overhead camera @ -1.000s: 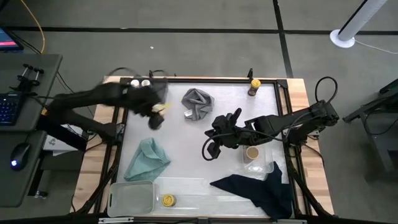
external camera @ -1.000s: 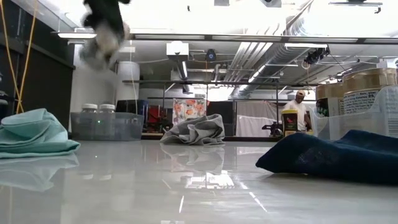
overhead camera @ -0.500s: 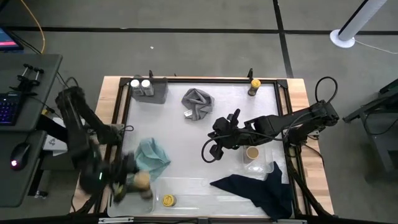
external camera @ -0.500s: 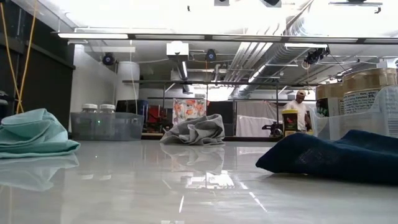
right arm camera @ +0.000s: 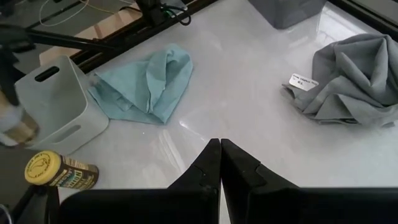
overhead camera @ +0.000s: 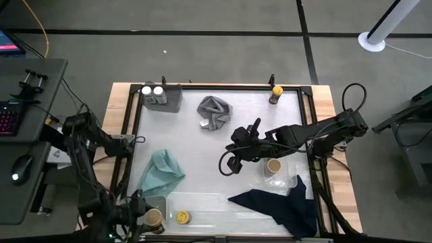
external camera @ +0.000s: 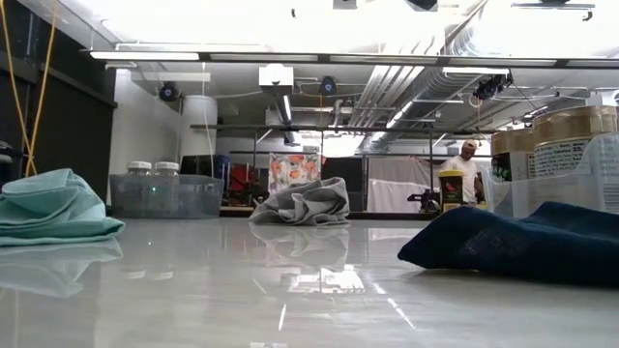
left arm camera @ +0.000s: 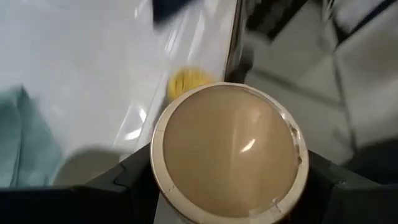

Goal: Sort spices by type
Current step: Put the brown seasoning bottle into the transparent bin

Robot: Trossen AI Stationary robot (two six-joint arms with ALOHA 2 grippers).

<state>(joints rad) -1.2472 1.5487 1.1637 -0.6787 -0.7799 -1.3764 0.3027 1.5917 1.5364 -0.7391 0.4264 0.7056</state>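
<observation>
worktop (overhead camera: 202,145): white, framed, mid frame of the high view. sorting judged part done.
navy cloth (overhead camera: 277,206): lower right, just beside the clear tray (overhead camera: 280,177), which holds two tan-topped jars (overhead camera: 273,166).
teal cloth (overhead camera: 160,172): lower left, just beside the grey bin (overhead camera: 162,202).
grey cloth (overhead camera: 214,112): upper middle.
grey tray (overhead camera: 169,98): upper left, two white-capped jars (overhead camera: 152,90) inside.
left gripper (overhead camera: 150,221): bottom left over the grey bin, clamped on a tan-topped jar (left arm camera: 229,152), not yet set down.
right gripper (overhead camera: 228,164): mid frame, fingers together, empty.
left to sort: yellow-capped jar (overhead camera: 181,217) standing at the bottom edge; another yellow-capped jar (overhead camera: 276,93) upright, upper right.
</observation>
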